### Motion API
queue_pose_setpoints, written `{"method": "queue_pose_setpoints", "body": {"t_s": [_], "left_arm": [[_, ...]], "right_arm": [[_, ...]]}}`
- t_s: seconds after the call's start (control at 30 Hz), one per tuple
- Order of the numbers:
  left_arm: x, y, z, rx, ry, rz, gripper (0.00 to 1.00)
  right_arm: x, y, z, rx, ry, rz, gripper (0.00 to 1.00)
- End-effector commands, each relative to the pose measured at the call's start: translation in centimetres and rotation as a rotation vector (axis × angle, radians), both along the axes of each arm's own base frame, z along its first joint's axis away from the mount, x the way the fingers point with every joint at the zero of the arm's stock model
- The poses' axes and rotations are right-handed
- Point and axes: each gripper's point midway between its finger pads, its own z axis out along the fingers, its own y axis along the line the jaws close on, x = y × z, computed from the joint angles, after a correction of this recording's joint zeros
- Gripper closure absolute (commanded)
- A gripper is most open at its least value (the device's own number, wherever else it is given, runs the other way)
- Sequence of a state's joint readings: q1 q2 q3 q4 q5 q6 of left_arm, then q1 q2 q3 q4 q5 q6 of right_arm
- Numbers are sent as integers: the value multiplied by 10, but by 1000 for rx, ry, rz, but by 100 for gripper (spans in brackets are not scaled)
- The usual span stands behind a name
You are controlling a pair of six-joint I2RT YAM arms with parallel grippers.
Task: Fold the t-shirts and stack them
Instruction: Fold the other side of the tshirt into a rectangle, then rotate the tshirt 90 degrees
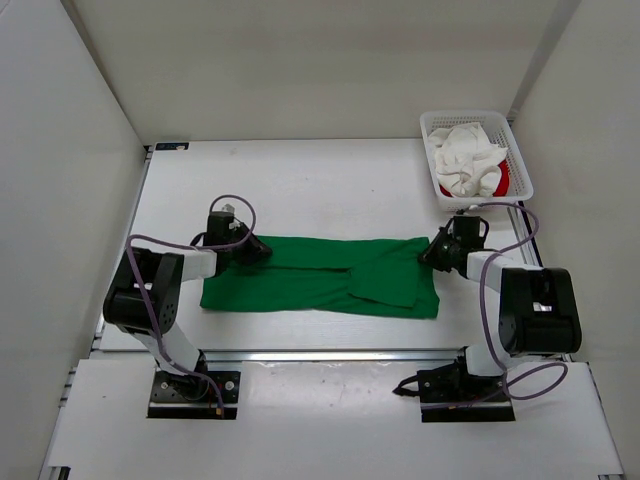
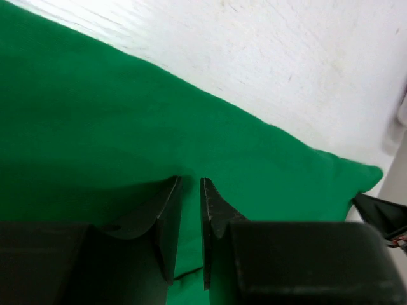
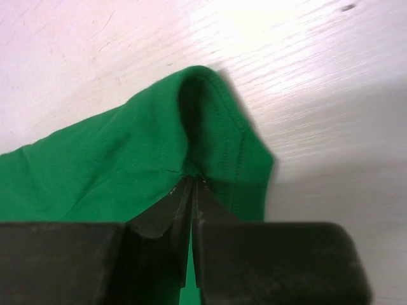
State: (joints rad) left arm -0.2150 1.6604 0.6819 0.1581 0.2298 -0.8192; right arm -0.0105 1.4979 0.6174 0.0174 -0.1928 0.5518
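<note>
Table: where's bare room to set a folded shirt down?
Free: the far strip of table between green t-shirt and back wall, left of the basket; a thinner strip before the arm bases. Crowded: mid-table, left hand and right hand at the shirt's ends.

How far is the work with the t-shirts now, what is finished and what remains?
Done: the green t-shirt lies as a long band, apparently folded once. In hand: the right pincer is shut on its far right corner; the left pincer is at its far left edge, grip unclear. Left: finish this fold, then the white t-shirt and the red t-shirt, both in the basket; no stack yet.
</note>
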Motion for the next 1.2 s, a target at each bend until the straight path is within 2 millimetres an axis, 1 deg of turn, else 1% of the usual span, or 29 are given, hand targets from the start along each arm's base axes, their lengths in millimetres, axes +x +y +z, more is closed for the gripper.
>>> {"method": "queue_pose_setpoints", "body": {"t_s": [0.0, 0.03, 0.1, 0.17, 0.2, 0.23, 0.3, 0.33, 0.37, 0.4, 0.43, 0.5, 0.6, 0.63, 0.67, 0.7, 0.77, 0.8, 0.83, 0.87, 0.9, 0.93, 0.97, 1.0, 1.03, 1.07, 1.1, 1.13, 1.17], "left_arm": [[-3, 10, 7, -84, -20, 39, 70], [-1, 18, 6, -91, -16, 69, 71], [-1, 24, 12, -103, -30, 96, 70], [2, 29, 21, -117, -50, 110, 70], [4, 27, 32, -117, -78, 103, 70], [4, 23, 41, -114, -103, 89, 69], [2, 9, 59, -76, -157, 34, 67], [6, 8, 74, -52, -203, 32, 65], [-1, -4, 75, -13, -205, -18, 65], [-2, -14, 83, 24, -231, -54, 64], [-2, -17, 90, 37, -248, -67, 64], [-14, -41, 95, 58, -267, -160, 64], [-31, -66, 90, 58, -264, -241, 65], [-39, -75, 87, 56, -262, -275, 65], [-44, -76, 83, 59, -250, -284, 65], [-49, -80, 82, 58, -250, -301, 65], [-57, -84, 79, 40, -245, -326, 65], [-59, -85, 80, 37, -248, -332, 65], [-61, -83, 79, 30, -242, -337, 65], [-65, -81, 78, 38, -238, -342, 65], [-64, -81, 81, 35, -246, -340, 65], [-66, -78, 81, 46, -244, -342, 65], [-67, -76, 82, 47, -239, -339, 66], [-70, -73, 84, 57, -243, -342, 65], [-71, -68, 87, 72, -246, -330, 65], [-74, -64, 82, 85, -227, -332, 65], [-79, -59, 80, 91, -221, -327, 64], [-81, -55, 77, 93, -215, -319, 64], [-83, -53, 74, 100, -208, -320, 64]], "right_arm": [[11, -14, 11, -29, -47, -62, 98], [11, -17, 13, -47, -44, -72, 98], [17, -16, 29, -63, -86, -70, 96], [17, -8, 48, -68, -127, -51, 89], [18, 1, 57, -72, -150, -22, 82], [16, 2, 61, -88, -158, -17, 78], [10, 26, 70, -98, -176, 42, 77], [2, 41, 66, -95, -168, 90, 77], [-3, 50, 65, -83, -166, 115, 80], [-11, 68, 61, -56, -161, 162, 86], [-22, 82, 52, -45, -142, 207, 88], [-35, 96, 34, -58, -95, 243, 98], [-43, 108, 8, -52, -12, 287, 100], [-41, 111, 2, -52, 11, 297, 100], [-33, 113, 5, -58, -8, 302, 100], [-30, 113, -5, -60, 32, 305, 100], [-1, 115, -14, -75, 53, 309, 100], [8, 117, -12, -72, 56, 317, 100], [30, 122, -13, -73, 60, 330, 100], [64, 128, -10, -77, 36, 338, 100], [105, 139, 21, -71, -42, 350, 100], [112, 140, 0, -64, 35, 362, 100], [155, 152, 14, -62, -23, 385, 100], [187, 168, 28, -54, -43, 431, 99], [217, 185, 76, -62, -136, 471, 99], [215, 191, 52, -62, -46, 502, 100], [245, 210, 90, -74, -167, 532, 100], [258, 224, 157, -78, -309, 539, 100], [261, 234, 163, -59, -339, 559, 96]]}}
